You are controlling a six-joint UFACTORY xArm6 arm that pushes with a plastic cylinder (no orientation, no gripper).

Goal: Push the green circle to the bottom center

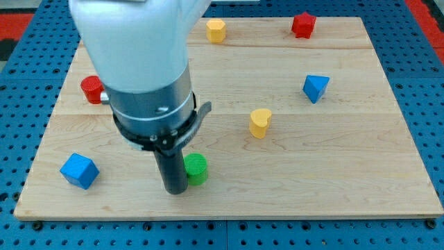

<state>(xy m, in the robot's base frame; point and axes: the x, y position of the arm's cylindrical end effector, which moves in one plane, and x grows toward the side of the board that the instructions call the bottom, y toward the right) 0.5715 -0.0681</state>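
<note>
The green circle (pixel 196 168) is a small round green block on the wooden board (pixel 333 173), left of the bottom centre. My tip (pixel 175 190) is the lower end of the dark rod. It stands right against the green circle's left side, a little lower in the view. The big white and grey arm body above it hides part of the board's upper left.
A blue cube (pixel 78 171) lies at the bottom left. A red block (pixel 91 89) peeks out left of the arm. A yellow heart-shaped block (pixel 260 123) sits near the middle. A blue block (pixel 316 87), a yellow block (pixel 216 30) and a red star (pixel 303 25) lie further up.
</note>
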